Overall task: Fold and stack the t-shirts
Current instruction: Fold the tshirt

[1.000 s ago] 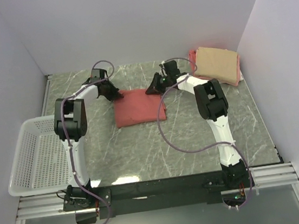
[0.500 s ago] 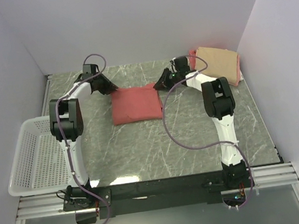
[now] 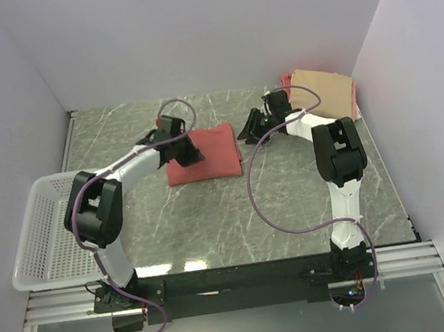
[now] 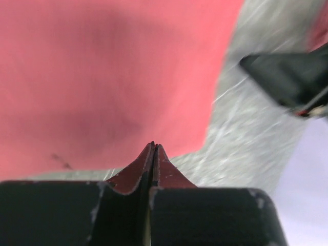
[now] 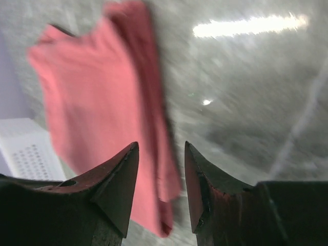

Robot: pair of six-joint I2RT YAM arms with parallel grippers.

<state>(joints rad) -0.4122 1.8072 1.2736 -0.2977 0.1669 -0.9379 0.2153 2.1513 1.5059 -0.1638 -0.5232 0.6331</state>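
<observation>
The folded red t-shirt (image 3: 216, 149) lies mid-counter (image 3: 212, 216). The left hand (image 3: 191, 155) is over the shirt's left part, fingers pressed together on nothing. The right hand (image 3: 246, 128), fingers apart and empty, is just off its right edge. The right wrist view shows the shirt's layered fold edge and the white basket (image 5: 20, 146).

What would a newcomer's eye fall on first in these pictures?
The folded salmon-red t-shirt at the middle of the table, with the shut left gripper over its left part and the open right gripper off its right edge. Next, the tan t-shirt stacked on a pink one in the far right corner, and the white mesh basket at the left edge.
</observation>
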